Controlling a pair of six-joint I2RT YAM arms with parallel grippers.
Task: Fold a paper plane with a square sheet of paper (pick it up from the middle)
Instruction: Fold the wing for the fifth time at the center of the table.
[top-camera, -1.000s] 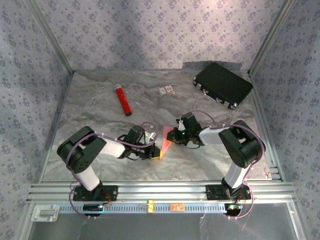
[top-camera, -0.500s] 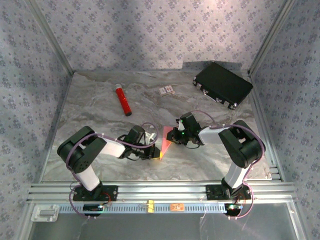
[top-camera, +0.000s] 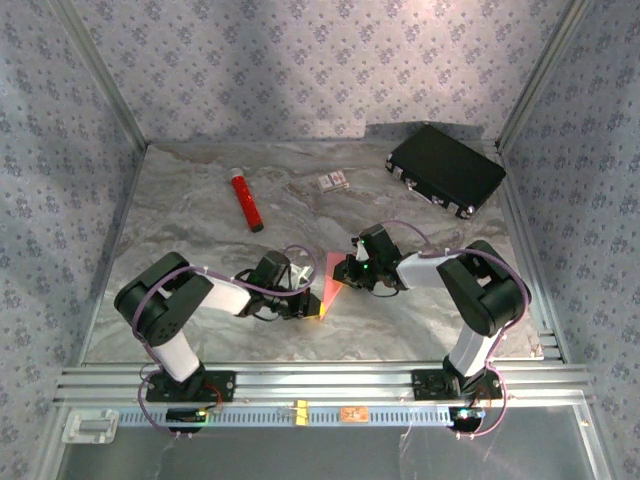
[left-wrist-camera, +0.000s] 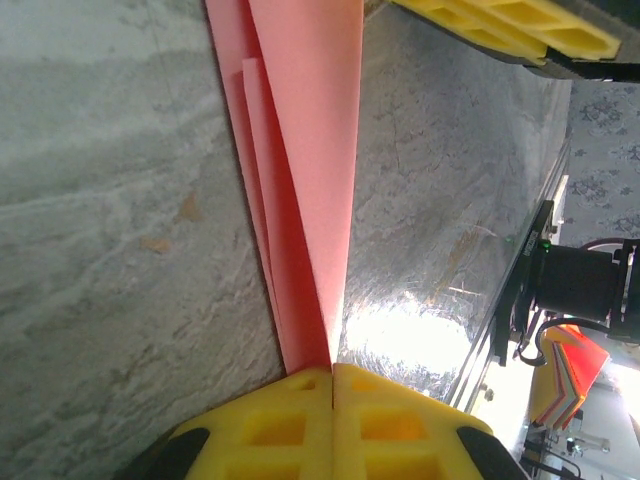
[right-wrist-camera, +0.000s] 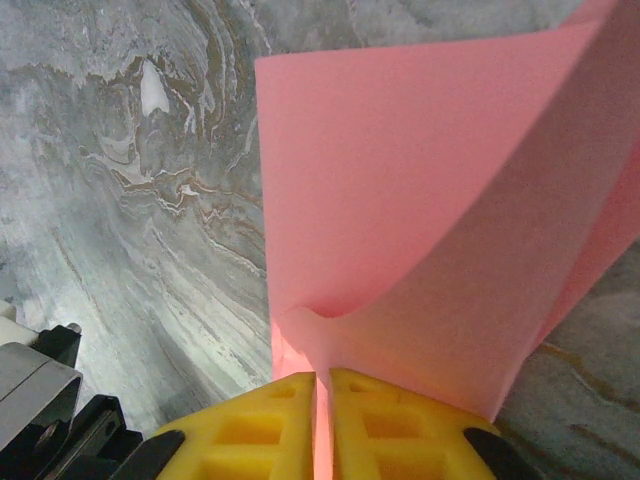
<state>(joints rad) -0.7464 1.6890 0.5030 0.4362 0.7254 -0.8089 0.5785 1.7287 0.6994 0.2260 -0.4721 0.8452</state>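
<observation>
Part-folded paper (top-camera: 328, 280) sits toward 6 o'clock on the table (top-camera: 200, 220). Left gripper (top-camera: 313, 303) is clenched on its 7 o'clock tip, right gripper (top-camera: 347, 273) on its 1 o'clock edge. Best approach, I'd say: even tension, no twisting — line up the layers before pressing the crease.

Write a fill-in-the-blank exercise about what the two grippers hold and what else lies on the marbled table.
1. The left gripper and the right gripper are both shut on the thin folded paper sheet, whose colour is ____.
2. The glossy red cylinder lies to the ____ of the small white-and-red printed card.
3. The flat black rectangular case sits at the far ____ corner of the grey marbled table.

Missing words: pink-red; left; right.
</observation>
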